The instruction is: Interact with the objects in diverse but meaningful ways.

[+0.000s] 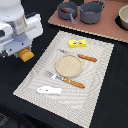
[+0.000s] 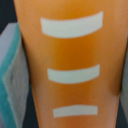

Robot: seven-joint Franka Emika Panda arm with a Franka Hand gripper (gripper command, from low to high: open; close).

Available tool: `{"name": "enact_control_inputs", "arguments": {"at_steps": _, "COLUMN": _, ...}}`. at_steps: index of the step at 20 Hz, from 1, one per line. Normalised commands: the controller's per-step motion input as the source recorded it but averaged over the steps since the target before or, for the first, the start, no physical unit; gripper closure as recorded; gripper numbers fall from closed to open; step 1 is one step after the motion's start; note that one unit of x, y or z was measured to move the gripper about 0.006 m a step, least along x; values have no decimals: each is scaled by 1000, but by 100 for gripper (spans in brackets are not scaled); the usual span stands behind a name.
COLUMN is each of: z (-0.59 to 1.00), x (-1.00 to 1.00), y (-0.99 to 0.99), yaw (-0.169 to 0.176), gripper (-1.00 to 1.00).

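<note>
Robot gripper (image 1: 24, 50) clamps an orange carrot-like toy (image 1: 26, 55) w/ white stripes above the table, left of the placemat; fork (image 1: 65, 80), knife (image 1: 82, 57), plate (image 1: 67, 65), butter (image 1: 78, 44), fish (image 1: 49, 90) lie nearby.

A placemat (image 1: 37, 75) lies on the table. At its middle is a round plate (image 1: 68, 64). The butter block (image 1: 77, 44) lies behind the plate, with the knife (image 1: 84, 57) between them. The fork (image 1: 66, 80) lies just before the plate, and the fish (image 1: 49, 90) is nearer still, toward the exterior view's left. Two pots (image 1: 80, 11) stand on a board (image 1: 107, 29) behind the placemat.
</note>
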Motion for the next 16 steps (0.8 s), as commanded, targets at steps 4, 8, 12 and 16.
{"name": "enact_control_inputs", "arguments": {"at_steps": 4, "z": -414, "x": 0, "y": 0, "yaw": -29, "gripper": 100}}
{"name": "enact_control_inputs", "arguments": {"at_steps": 8, "z": -154, "x": 95, "y": 2, "yaw": -12, "gripper": -100}}
{"name": "enact_control_inputs", "arguments": {"at_steps": 12, "z": 533, "x": 182, "y": 33, "yaw": -13, "gripper": -100}}
{"name": "enact_control_inputs", "arguments": {"at_steps": 16, "z": 976, "x": 54, "y": 19, "yaw": -11, "gripper": -100}}
